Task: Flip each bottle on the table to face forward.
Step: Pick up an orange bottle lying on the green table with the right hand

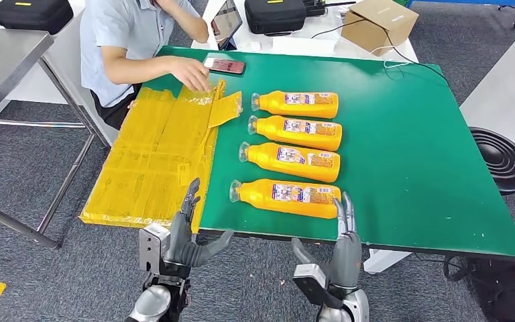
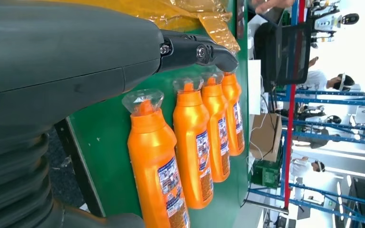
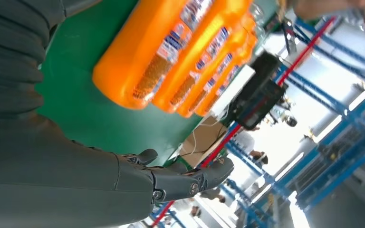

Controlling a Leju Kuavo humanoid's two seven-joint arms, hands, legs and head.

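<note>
Centrally, four orange bottles [image 1: 288, 154] lie in a column on the green table [image 1: 409, 168]; left hand [image 1: 184, 231] and right hand [image 1: 342, 245], both released, hover at lower frame.

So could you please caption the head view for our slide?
Both open hands hover near four orange bottles lying on a green table.

Bottles: four orange ones lie on their sides in a column on my green table [image 1: 409, 147], caps to my left, labels up; nearest bottle [image 1: 287, 197], then second [image 1: 291, 161], third [image 1: 296, 132], farthest [image 1: 296, 104].
My left hand [image 1: 186, 231]: empty, fingers spread, at the table's near edge.
My right hand [image 1: 342, 241]: empty, fingertips just beside the nearest bottle's base.
Yellow sheet [image 1: 151, 161]: on the table's left; a person's hand [image 1: 191, 72] rests there.
</note>
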